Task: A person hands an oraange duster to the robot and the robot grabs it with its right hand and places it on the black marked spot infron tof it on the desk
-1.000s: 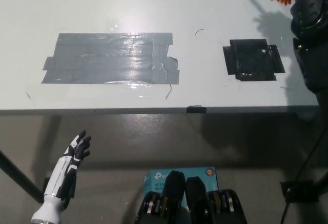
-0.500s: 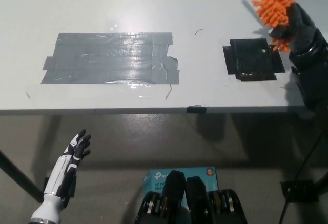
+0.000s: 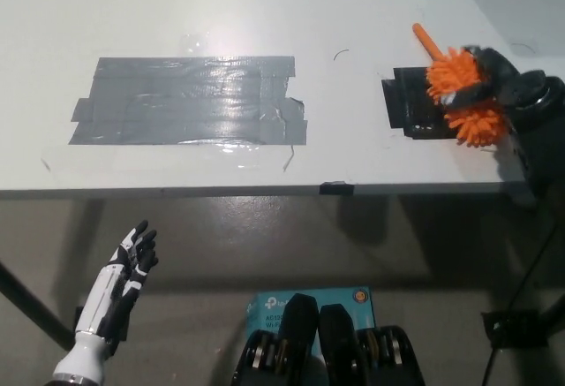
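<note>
Orange duster [image 3: 466, 99] clutched in the black right hand [image 3: 496, 86], resting on the black marked spot [image 3: 413, 106] at the bench's right end!

Largest first: the white bench [image 3: 221, 6] carries a big grey tape patch [image 3: 190, 101] on its left half, well apart from the black spot. The duster looks light and soft, a shaggy orange head that should squash under pressure, with a stiff-looking orange handle [image 3: 427, 40] poking up and away. The fingers are wrapped around its fluffy middle; the firmer handle looks like the surer place to hold. Down at lower left, below the bench edge, the white left hand [image 3: 124, 271] rests with fingers spread, holding nothing.
</note>
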